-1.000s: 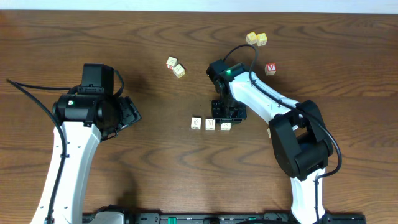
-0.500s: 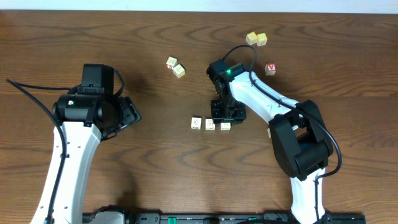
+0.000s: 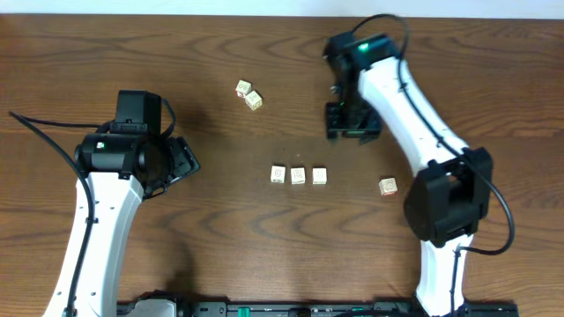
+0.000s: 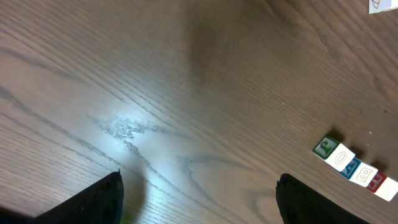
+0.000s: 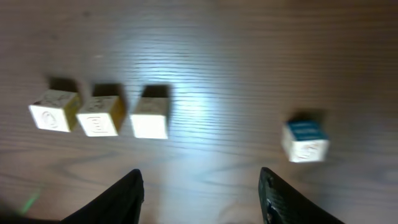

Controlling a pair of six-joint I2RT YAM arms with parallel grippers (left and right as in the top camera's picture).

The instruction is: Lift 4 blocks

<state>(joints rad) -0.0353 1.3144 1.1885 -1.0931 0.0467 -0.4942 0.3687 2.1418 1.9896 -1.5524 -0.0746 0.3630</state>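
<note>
**A:** Seen from overhead, your row of three blocks (image 3: 298,175) is sitting near the middle of the desk (image 3: 220,229). The pale cubes are lined up side by side and close together, with faint printed marks facing up.

**B:** Your fourth block (image 3: 388,186) is lying on its own to the right of that row, well apart from it and near your right arm. From your right wrist camera it is showing a blue-green side face.

**A:** Your right gripper (image 5: 200,186) is hanging over the desk on the far side of the row and is touching none of the blocks. Its fingers are standing apart with only bare wood between them, so it is released and carrying nothing.

**B:** Your left gripper (image 4: 199,186) is hovering well off to the left of the row. Its fingers are spread wide, and it too is released and empty.

**A:** Two other cubes (image 3: 243,88) are resting together farther back, up and left of the row, well apart from both grippers.
</note>
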